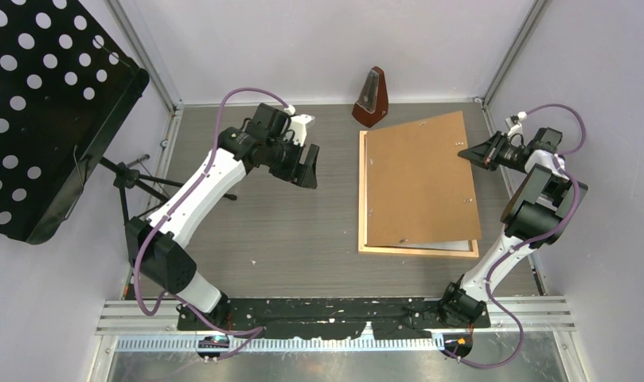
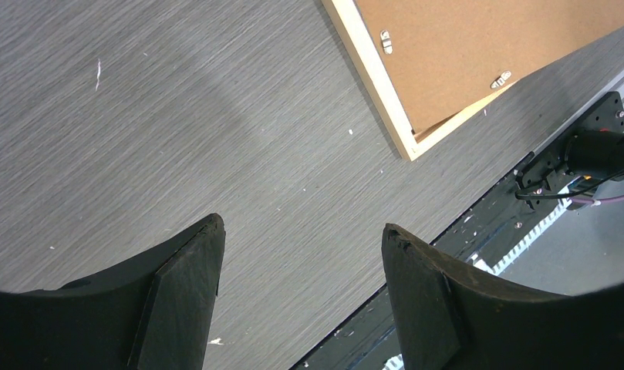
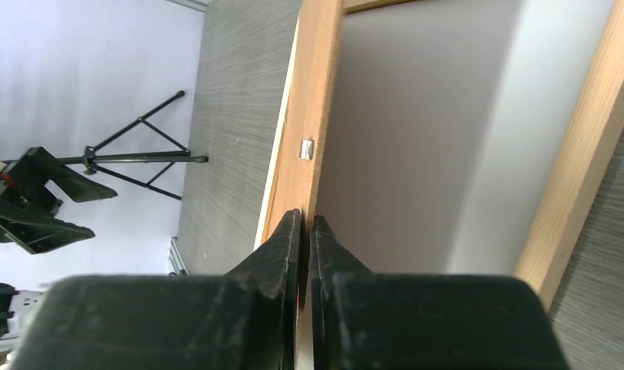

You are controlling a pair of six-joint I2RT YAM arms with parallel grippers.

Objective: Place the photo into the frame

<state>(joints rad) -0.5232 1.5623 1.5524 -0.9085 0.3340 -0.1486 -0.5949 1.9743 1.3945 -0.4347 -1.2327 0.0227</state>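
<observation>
The light wood frame (image 1: 363, 199) lies face down right of the table's centre. The brown backing board (image 1: 418, 183) sits askew over it, its right edge raised. My right gripper (image 1: 466, 153) is shut on that right edge; in the right wrist view the gripper (image 3: 307, 220) pinches the board (image 3: 312, 92) edge-on. Under the board a plain white sheet (image 3: 416, 154) lies inside the frame (image 3: 586, 146); it looks like the photo's back, also showing as a pale strip (image 1: 454, 245). The printed side is hidden. My left gripper (image 1: 306, 169) is open and empty over bare table (image 2: 301, 227), left of the frame's corner (image 2: 405, 142).
A brown metronome (image 1: 372, 97) stands at the back, just behind the frame. A black perforated music stand (image 1: 40, 103) and its tripod legs (image 1: 143, 179) are at the left. Walls close in the table on three sides. A metal rail (image 1: 334, 318) runs along the near edge.
</observation>
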